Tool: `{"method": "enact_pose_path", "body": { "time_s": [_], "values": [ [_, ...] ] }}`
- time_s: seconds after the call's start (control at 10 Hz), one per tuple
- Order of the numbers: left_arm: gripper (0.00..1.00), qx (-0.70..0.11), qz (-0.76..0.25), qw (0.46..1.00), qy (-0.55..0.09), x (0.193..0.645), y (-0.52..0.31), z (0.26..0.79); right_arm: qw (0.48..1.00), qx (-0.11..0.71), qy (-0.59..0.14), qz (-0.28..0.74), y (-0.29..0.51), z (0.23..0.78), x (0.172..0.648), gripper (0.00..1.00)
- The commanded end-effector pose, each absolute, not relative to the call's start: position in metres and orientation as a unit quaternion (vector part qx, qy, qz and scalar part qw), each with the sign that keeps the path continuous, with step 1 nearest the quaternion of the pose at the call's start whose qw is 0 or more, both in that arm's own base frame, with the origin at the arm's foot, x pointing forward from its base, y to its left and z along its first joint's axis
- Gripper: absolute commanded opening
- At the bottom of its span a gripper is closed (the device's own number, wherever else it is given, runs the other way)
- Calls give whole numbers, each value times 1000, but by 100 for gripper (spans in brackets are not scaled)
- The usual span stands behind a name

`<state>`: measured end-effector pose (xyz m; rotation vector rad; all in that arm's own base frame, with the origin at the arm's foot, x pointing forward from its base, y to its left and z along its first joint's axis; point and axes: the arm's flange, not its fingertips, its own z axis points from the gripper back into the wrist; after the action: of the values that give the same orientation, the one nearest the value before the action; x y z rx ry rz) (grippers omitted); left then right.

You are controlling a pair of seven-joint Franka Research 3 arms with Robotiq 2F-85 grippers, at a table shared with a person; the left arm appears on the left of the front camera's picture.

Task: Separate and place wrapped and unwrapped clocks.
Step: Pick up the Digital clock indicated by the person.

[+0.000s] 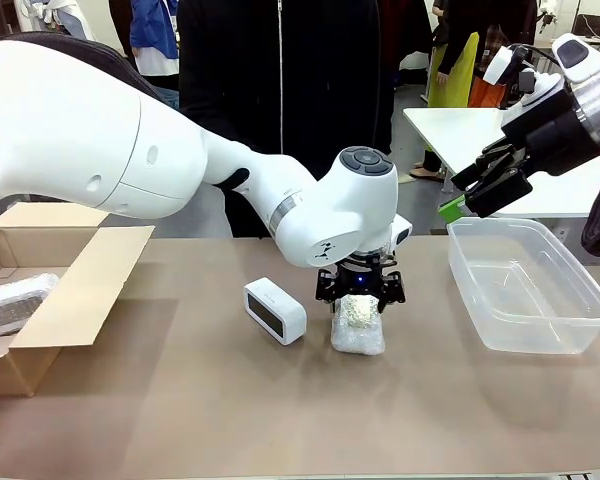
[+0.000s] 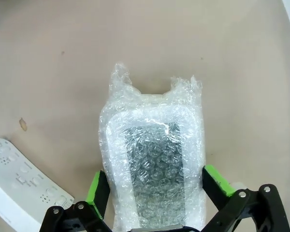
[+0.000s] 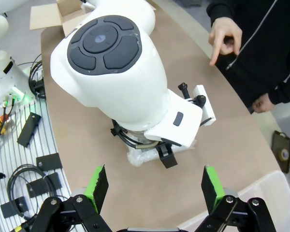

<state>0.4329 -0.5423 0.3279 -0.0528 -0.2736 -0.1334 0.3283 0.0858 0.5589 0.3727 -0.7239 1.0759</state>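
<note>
**Front view: left jaws straddle a wrapped clock, grasp not closed**

Front view, centre of frame: the wrapped clock (image 1: 357, 325) lies on the desk (image 1: 180, 410) with the left jaws lowered over it. The bare clock (image 1: 275, 311) stands just beside it on the picture-left side, apart from it.

Left wrist view: the bundle runs up the middle of the frame between the green pads (image 2: 97, 193), one on each side. The jaws are spread wide and not clenched. From here we can't tell whether a pad brushes the wrap.

Right jaws sit in the upper right of the front view, released and empty, above the near end of the plastic tub (image 1: 535, 335).

A second wrapped clock (image 1: 15, 305) lies in the cardboard box (image 1: 80, 280) at the left edge, and the tub holds nothing. We read that as wrapped clocks to the box, with the bare one probably going to the tub.

Step in hand, as we judge it: picking up the last loose wrapped clock.

What the next move calls for:
- Close on the bundle. Bubble wrap is squashy, so we expect some give before the grip bites.
- Lift straight up. The bare clock is close on one side, so no sideways drag.
- Carry toward frame left and lower into the box beside the one already there.
- The bare clock is then left for the tub.
</note>
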Motion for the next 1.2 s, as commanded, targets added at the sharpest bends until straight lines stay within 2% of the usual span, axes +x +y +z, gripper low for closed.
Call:
{"method": "enact_pose_path", "body": {
  "time_s": [0.0, 1.1],
  "values": [
    [100, -26, -60, 990, -128, 438, -540, 318, 777, 186, -337, 498, 86, 556, 329, 100],
    [100, -54, -61, 990, -118, 440, -544, 320, 777, 186, -337, 498, 86, 556, 329, 100]
  ]
}}
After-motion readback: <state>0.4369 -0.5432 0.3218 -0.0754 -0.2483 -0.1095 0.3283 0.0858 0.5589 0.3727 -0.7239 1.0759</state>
